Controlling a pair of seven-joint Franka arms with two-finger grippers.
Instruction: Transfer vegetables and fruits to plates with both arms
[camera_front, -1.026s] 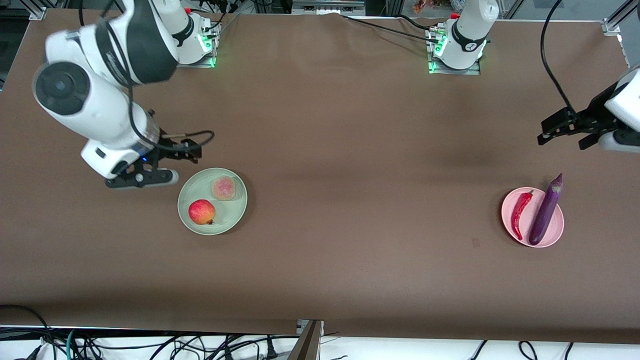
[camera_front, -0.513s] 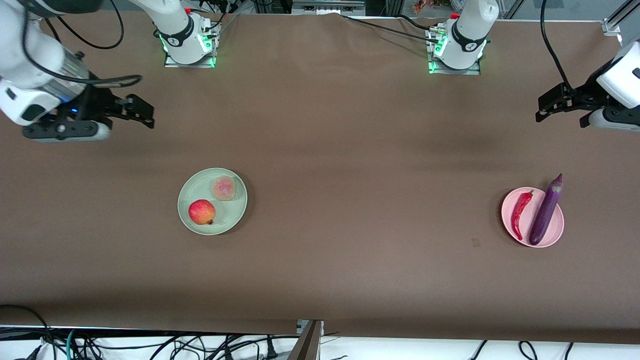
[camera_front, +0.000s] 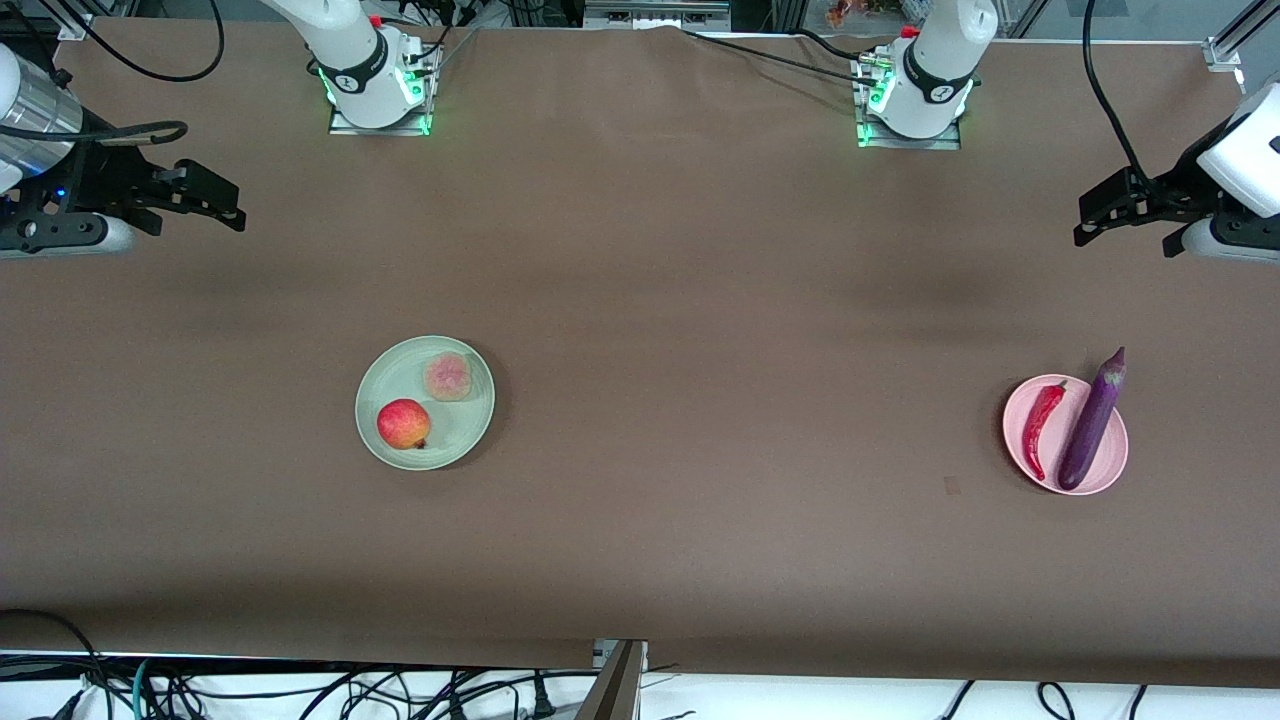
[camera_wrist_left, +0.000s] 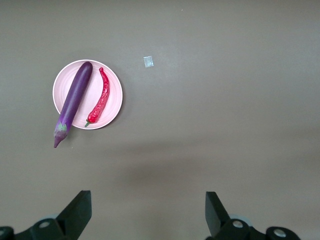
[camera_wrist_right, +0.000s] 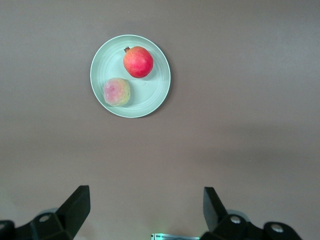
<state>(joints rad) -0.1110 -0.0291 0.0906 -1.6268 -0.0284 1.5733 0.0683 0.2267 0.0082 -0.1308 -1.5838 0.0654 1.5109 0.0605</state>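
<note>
Brown cloth covers the table (camera_front: 680, 300). On the green plate (camera_front: 470, 430), toward the right arm's end, sit the red pomegranate (camera_front: 403, 423) and, farther from the front camera, the pale blushed fruit (camera_front: 448, 376). The pink plate (camera_front: 1112, 462), toward the left arm's end, holds the red chili (camera_front: 1040, 428) beside the purple eggplant (camera_front: 1092, 420), whose stem end pokes past the rim, perhaps touching the cloth. Both arms wait. The right gripper (camera_front: 185, 205) and left gripper (camera_front: 1125, 215) hang over bare cloth, jaws spread wide and empty.
</note>
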